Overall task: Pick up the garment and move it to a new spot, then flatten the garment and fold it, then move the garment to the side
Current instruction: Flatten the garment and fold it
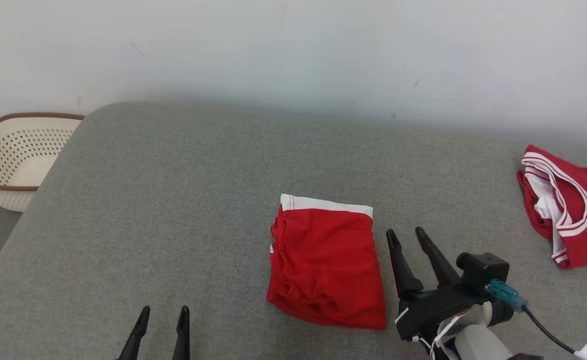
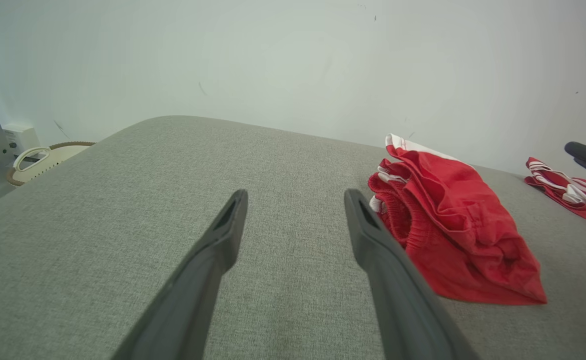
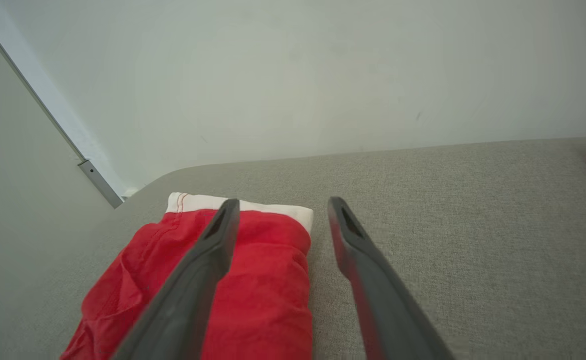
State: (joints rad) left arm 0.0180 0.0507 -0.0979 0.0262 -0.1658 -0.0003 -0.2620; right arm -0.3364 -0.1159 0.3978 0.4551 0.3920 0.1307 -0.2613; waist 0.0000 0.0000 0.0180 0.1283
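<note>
The folded red shorts (image 1: 326, 265) lie on the grey surface (image 1: 173, 200), so folding looks complete. Both grippers stand open: right gripper (image 1: 405, 231) just beside the shorts, left gripper (image 1: 165, 310) well apart. Next, grip their edge and shift them aside.

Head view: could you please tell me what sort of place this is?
Probably a home-like laundry-folding setup: a grey upholstered surface against a plain wall, a perforated basket beside it, a folded red garment and a second red garment on it.
</note>
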